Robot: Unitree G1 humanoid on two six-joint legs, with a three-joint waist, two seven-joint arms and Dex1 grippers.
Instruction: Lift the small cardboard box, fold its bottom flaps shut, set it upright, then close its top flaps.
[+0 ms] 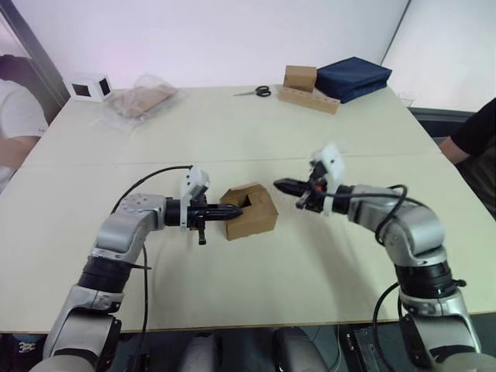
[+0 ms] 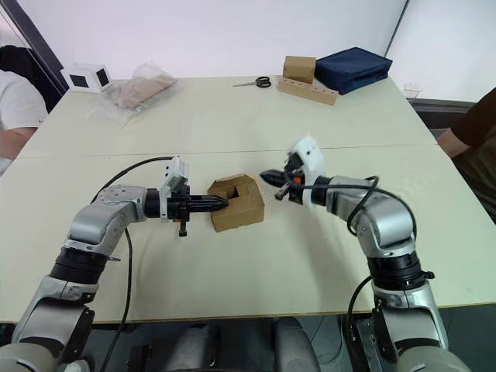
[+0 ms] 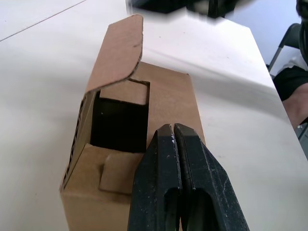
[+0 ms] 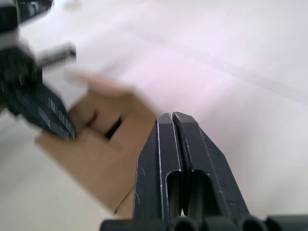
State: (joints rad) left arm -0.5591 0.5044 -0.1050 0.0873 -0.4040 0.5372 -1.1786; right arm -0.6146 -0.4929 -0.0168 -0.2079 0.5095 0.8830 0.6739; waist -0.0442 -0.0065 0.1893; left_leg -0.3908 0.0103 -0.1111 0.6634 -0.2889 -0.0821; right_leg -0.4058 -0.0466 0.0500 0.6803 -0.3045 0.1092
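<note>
In the left eye view, the left end effector (image 1: 230, 210) is reaching in from the left with its two black fingers pressed together, tips touching the left side of the small cardboard box (image 1: 249, 211). The box is sitting on the pale worktop (image 1: 232, 139) near the middle, between the two arms, with one flap partly raised and a dark opening showing on its top. The right end effector (image 1: 283, 185) is hovering just beside the box on its right, fingers closed and holding nothing, apart from the cardboard. Toward the far edge are lying a white box with dark windows (image 1: 89, 87), a clear plastic bag (image 1: 142, 100), scissors (image 1: 256, 91), a brown cube with a holed strip (image 1: 307, 87) and a dark blue case (image 1: 353, 77). A person's white sleeve (image 1: 17, 120) is showing at the left edge and another person's dark sleeve (image 1: 479, 132) at the right.

The right eye view is showing the same layout.

In the left wrist view, the closed fingers (image 3: 159, 183) are lying against the box wall, beside the opening where one of the top flaps (image 3: 118, 53) is curling upward.

In the right wrist view, the shut fingers (image 4: 161, 168) are pointing at the box, blurred, with the other end effector beyond it.
</note>
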